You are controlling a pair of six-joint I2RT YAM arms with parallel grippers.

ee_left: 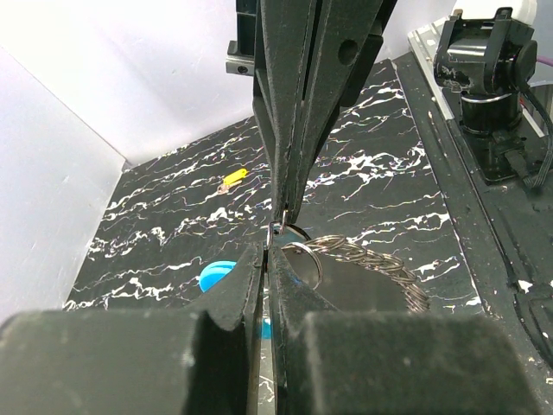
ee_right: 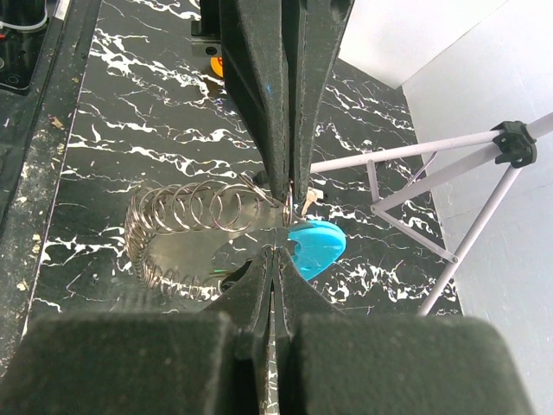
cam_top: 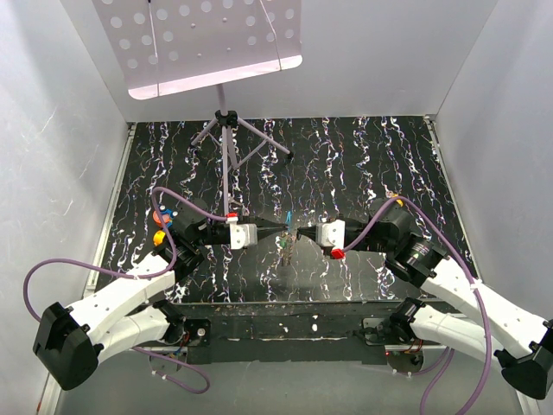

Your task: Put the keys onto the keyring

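Mid-table, between the arms: left gripper [cam_top: 278, 226] and right gripper [cam_top: 302, 233] meet tip to tip, above the marbled table [cam_top: 371, 164].
Left fingers: pressed together to a hairline in the left wrist view; what sits between them is hidden.
Right fingers: likewise narrow, pads all but touching in the right wrist view; contents hidden.
Keyring [ee_right: 155, 212]: a loop of coiled wire with a blue tab [ee_right: 318, 245], hanging right at the meeting of the two tips, off the table.
Split ring [ee_left: 302, 258]: small and bright, just beside the left fingertips, joined to the coiled loop.
Keys [cam_top: 283, 247]: tiny grey pieces dangling just below the tips in the top view; too small to count or to tell whether threaded.
Lie of the thing: the coiled loop spreads toward the near edge and the blue tab toward the far side, so the long axis runs across the line of the two grippers.
Nearer arm: neither; both tips are at the ring.
Carrier: cannot tell which gripper bears the weight.
Judgement: threading in progress; the next move likely turns on keeping the split ring square to the opposing tips.
Risk: a slip would probably drop the whole loop.
Also present: stand [cam_top: 226, 121] at the rear; yellow scrap [ee_left: 233, 179] on the table.
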